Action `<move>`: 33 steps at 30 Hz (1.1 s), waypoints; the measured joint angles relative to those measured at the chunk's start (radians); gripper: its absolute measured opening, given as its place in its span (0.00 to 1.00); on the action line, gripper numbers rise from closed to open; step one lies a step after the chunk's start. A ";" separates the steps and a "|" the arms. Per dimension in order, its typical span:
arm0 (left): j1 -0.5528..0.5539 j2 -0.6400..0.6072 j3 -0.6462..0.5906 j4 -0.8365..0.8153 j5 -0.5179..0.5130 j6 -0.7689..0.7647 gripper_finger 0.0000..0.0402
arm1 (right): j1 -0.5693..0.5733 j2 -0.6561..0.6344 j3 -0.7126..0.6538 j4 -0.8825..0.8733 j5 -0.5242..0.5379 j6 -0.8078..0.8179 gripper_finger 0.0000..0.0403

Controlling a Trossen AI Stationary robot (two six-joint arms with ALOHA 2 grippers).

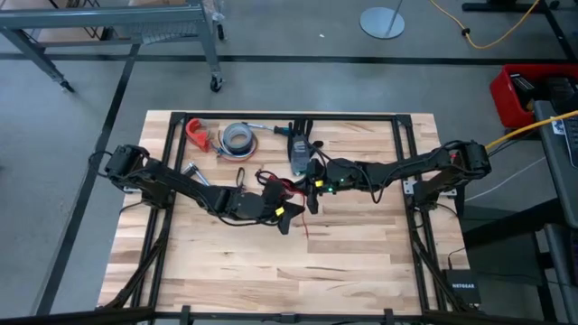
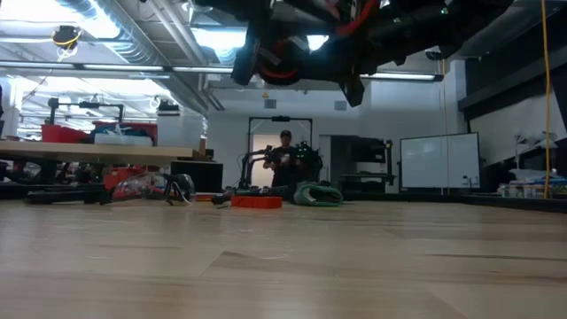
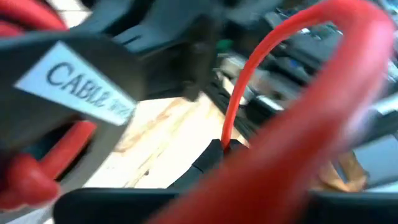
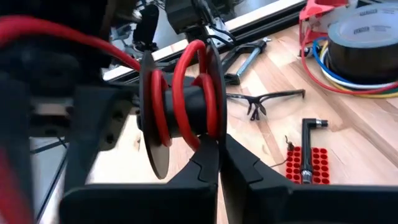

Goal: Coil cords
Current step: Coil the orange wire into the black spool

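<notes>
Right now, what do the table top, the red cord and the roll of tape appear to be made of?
Table top: pale wood planks, matt, with visible grain and seams. Red cord: wire in a smooth, slightly glossy red jacket, probably plastic or silicone; it bends in even loops. Roll of tape: grey, dull-sheened wound tape, likely cloth-backed or vinyl.

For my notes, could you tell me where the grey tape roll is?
In the high view, the grey tape roll lies at the table's far edge, left of centre, beside a red clamp.

Counted on the surface (image 1: 361, 244): one tape roll (image 1: 238, 137), one pair of safety glasses (image 4: 264, 101), two claws, left (image 1: 287, 215) and right (image 1: 312, 185).
</notes>
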 joint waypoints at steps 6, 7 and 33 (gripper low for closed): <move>-0.023 -0.013 0.000 0.007 0.034 0.125 0.12 | -0.007 -0.003 -0.001 0.041 -0.063 -0.020 0.01; -0.029 -0.014 0.001 0.002 0.034 0.138 0.14 | -0.009 -0.003 -0.001 0.051 -0.082 -0.020 0.01; -0.186 -0.015 0.003 -0.139 0.154 0.065 0.31 | -0.122 -0.009 0.001 0.036 -0.495 -0.037 0.01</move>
